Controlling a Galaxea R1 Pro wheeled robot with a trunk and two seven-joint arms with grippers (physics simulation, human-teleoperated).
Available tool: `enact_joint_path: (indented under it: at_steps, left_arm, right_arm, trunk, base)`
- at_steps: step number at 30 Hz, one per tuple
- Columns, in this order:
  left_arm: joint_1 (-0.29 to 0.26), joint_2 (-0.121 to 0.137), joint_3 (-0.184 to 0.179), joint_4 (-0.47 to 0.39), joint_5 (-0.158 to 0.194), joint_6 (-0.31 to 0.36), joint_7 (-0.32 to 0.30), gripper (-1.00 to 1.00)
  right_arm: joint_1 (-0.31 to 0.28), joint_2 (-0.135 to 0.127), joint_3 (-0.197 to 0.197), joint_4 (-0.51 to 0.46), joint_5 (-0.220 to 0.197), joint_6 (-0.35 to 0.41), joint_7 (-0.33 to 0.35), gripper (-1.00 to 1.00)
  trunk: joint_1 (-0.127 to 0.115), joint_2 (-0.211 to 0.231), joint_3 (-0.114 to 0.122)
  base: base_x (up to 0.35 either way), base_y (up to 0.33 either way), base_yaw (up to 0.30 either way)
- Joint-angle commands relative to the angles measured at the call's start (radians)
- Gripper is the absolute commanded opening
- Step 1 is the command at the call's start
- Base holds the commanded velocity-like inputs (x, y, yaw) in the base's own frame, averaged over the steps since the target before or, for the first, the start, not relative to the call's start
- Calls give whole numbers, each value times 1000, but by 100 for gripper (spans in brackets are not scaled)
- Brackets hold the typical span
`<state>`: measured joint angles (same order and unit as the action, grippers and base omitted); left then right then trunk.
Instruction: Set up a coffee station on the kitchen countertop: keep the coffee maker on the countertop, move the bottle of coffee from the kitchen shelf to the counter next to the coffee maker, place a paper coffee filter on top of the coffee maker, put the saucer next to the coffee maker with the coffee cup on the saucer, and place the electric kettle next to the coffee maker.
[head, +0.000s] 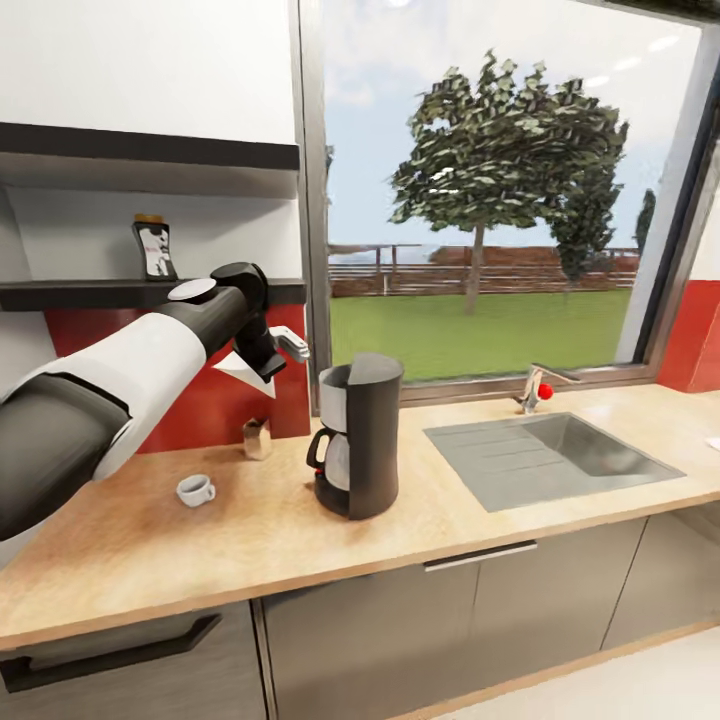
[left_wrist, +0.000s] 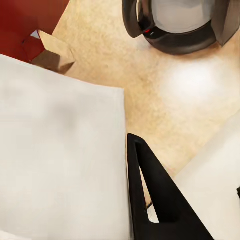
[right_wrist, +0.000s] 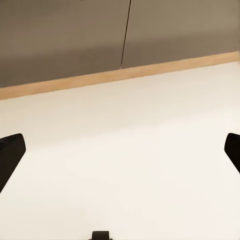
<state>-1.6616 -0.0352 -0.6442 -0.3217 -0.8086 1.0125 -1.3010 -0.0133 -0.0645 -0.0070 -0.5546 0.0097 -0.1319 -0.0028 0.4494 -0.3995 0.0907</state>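
My left gripper (head: 262, 368) hangs over the kitchen countertop (head: 240, 540), shut on the white paper coffee filter (head: 243, 372), just left of and level with the top of the black coffee maker (head: 357, 432). In the left wrist view the filter (left_wrist: 60, 150) lies against a black finger (left_wrist: 152, 200), with the coffee maker's carafe (left_wrist: 182, 22) beyond. The bottle of coffee (head: 153, 246) stands on the kitchen shelf (head: 100, 292). The coffee cup (head: 195, 489) sits on the counter, left of the machine. My right gripper (right_wrist: 120, 155) is open over pale floor.
A small wooden block (head: 257, 438) stands at the red backsplash behind the cup. A steel sink (head: 560, 455) with a faucet (head: 535, 386) lies right of the coffee maker, under a large window. Grey cabinet fronts (right_wrist: 120, 35) face the right wrist camera.
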Motion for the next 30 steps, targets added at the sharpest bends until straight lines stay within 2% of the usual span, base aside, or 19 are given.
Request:
enact_joint_path:
  at_steps: [1,9,13,20,30]
  left_arm:
    - [0,0,1,-2,-12,5,-11,-100]
    - [-1,-1,-1,-4,-12,3,-11,-100]
    - [-8,-4,0,-8,-13,0,-11,-100]
    - [-9,-2,0,-87,-14,1,-11,-100]
    - [-1,4,0,-97,-14,-11,-12,-100]
  right_arm:
    - [0,0,-1,1,1,-3,0,100]
    - [0,0,-2,-1,1,-3,-1,100]
    - [0,0,-2,-1,1,-3,-2,100]
    - [0,0,-1,-1,1,-3,-2,100]
    - [0,0,-2,1,2,-3,-2,100]
  trunk:
    - [1,0,0]
    - [1,0,0]
    - [1,0,0]
    - [1,0,0]
    - [1,0,0]
  base:
    - [189,269,-298]
    - [70,76,-244]
    - [2,2,-23]
    - [8,0,-1]
    - [8,0,0]
